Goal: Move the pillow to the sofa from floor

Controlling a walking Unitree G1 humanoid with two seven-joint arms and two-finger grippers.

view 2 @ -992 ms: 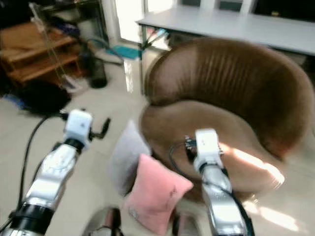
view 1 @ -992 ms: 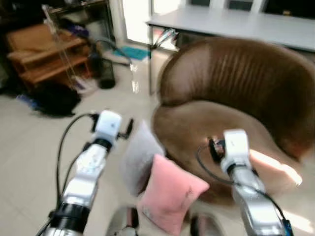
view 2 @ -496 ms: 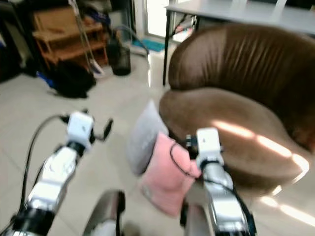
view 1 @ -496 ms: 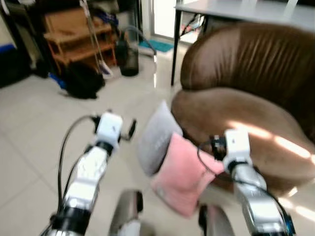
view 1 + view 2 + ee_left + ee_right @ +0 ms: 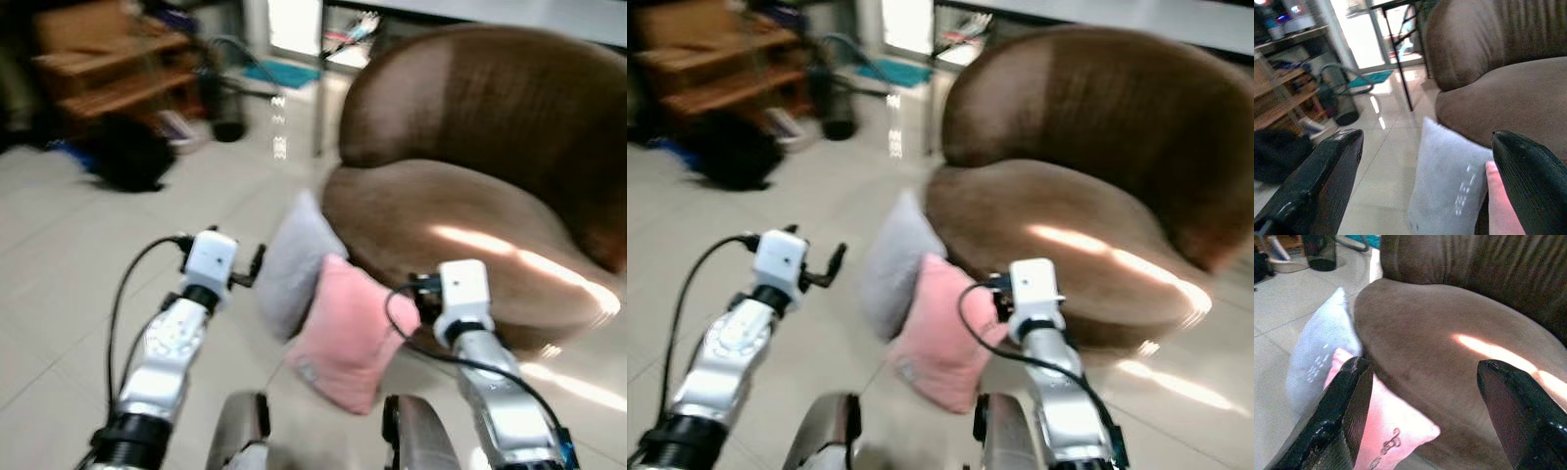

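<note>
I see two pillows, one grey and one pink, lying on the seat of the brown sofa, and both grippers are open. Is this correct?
Not quite. The grey pillow and pink pillow stand on the floor, leaning against the brown sofa, as the left eye view shows. The left gripper and right gripper are open.

Faint marks on grey pillow (image 5: 1449, 191) and pink pillow (image 5: 1388, 428), none legible

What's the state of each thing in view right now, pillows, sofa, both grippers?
Pink pillow: on the floor, propped against the sofa front, not gripped.
Grey pillow: on the floor, upright, leaning on the sofa beside the pink one.
Sofa: seat bare, a sunlight streak across it.
Left gripper: open, raised, aimed toward the grey pillow, holding nothing.
Right gripper: open, raised over the pink pillow and sofa edge, holding nothing.
</note>
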